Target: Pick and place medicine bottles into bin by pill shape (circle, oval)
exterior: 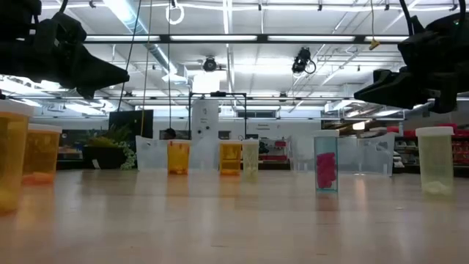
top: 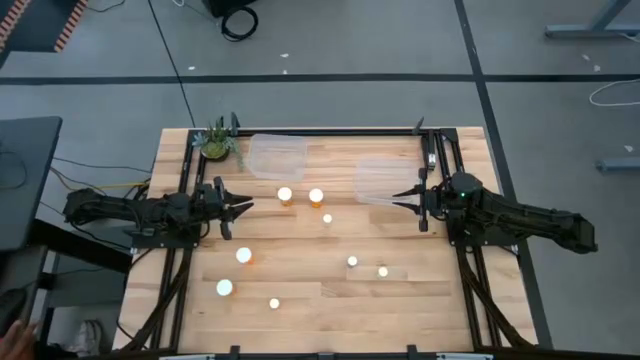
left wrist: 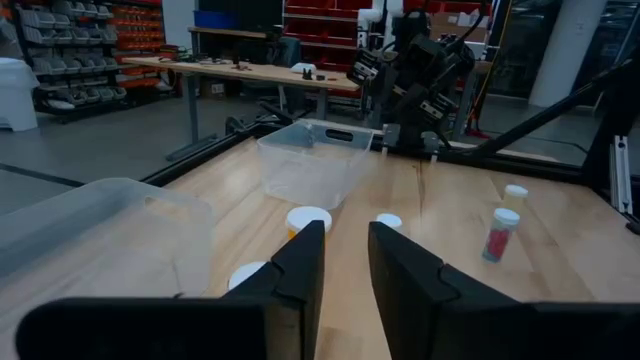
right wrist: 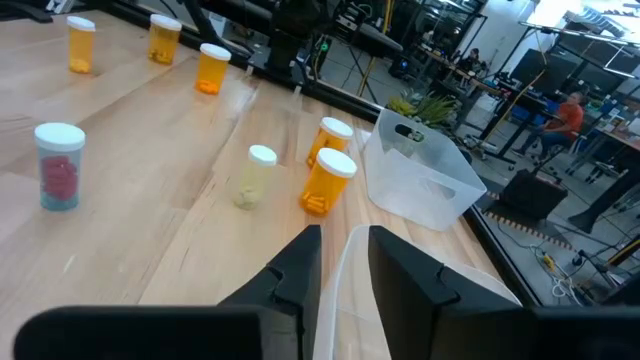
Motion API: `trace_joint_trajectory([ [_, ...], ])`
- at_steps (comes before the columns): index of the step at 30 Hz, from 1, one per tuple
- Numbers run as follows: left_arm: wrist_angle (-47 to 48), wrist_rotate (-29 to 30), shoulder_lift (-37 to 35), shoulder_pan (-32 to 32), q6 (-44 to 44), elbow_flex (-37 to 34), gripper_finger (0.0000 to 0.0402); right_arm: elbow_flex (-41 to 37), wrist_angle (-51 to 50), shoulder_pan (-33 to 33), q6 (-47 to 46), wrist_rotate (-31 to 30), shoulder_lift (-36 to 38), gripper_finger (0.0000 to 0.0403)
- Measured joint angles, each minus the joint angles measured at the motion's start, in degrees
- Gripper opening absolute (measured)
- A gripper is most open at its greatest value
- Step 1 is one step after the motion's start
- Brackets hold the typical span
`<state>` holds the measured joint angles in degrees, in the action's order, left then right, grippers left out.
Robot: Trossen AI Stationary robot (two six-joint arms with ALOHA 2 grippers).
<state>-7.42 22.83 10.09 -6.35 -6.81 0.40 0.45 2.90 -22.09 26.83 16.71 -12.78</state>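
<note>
High view: we see eight bottles [top: 285, 194] scattered on the worktop [top: 420, 300], none binned. Left wrist view: our left pincer [left wrist: 345, 262] is narrow, empty. Right wrist view: our right pincer [right wrist: 345, 262] is slightly open, empty; a clumsy approach could topple crowded bottles.

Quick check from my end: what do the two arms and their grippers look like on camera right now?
Both arms are matte black, jointed and bulky. The left gripper and right gripper each end in two dark, pointed fingers, which look flat and wedge-shaped in the wrist views. A small green light glows on the right arm's wrist. No markings can be made out.
</note>
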Motion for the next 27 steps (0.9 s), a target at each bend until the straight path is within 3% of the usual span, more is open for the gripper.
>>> trace_joint_trajectory([
  [27,0.0,0.0,0.0,0.0,0.0,0.0,0.0084,0.0,0.0,0.0,0.0,0.0,0.0,0.0093],
])
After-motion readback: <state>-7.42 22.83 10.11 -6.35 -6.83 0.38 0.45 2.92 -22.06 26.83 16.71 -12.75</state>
